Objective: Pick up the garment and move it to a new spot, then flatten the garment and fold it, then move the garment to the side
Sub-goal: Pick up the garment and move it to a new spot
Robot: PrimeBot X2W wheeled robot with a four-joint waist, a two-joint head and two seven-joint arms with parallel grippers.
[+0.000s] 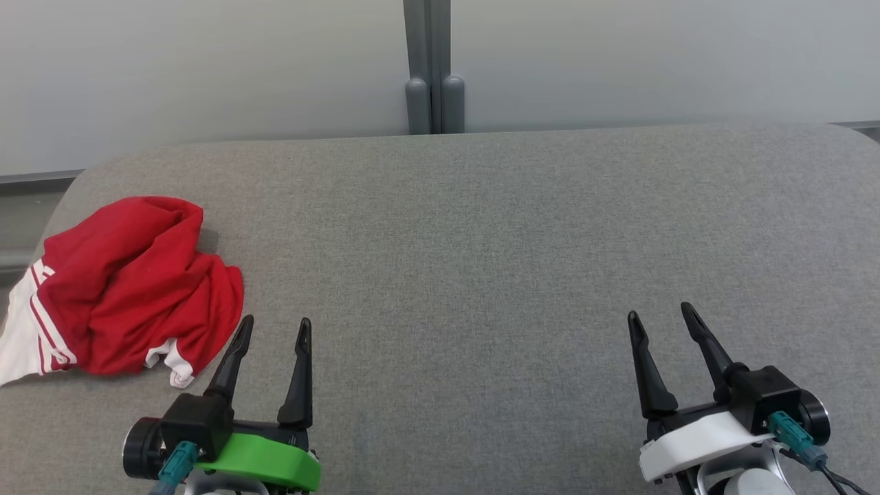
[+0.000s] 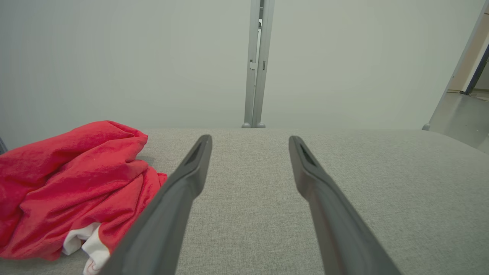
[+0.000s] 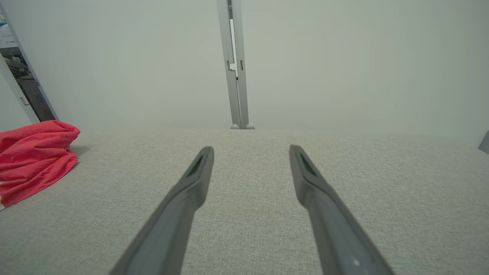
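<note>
Left gripper: fingers spread apart with bare grey fabric showing between them; it holds nothing.
Right gripper: fingers likewise parted and holding nothing, well apart from the left gripper, on its right.
Garment: red, crumpled in a loose heap, lying to the left of the left gripper and partly ahead of its fingertips.
Garment trim: a white band with red stripes forms the side farthest from the left gripper. A white cuff lies on the near side, just beside the left gripper's left finger.
Clearance, left gripper: the left finger's tip stands just beside the garment's right edge, with a narrow strip of grey cover between them in the head view. In the left wrist view that finger overlaps the red cloth, so contact cannot be judged there.
Clearance, right gripper: the garment lies far to its left, at the left edge of the right wrist view, with a broad stretch of grey cover between them.
Support surface: grey woven cover with rounded far corners. It carries the garment, and both grippers stand over its near part.
Beyond the fingertips: a pale partition closes off the far side of the surface.
Partition joint: a grey upright post stands ahead of the gap between the two grippers, its rounded feet at the far edge of the surface.
</note>
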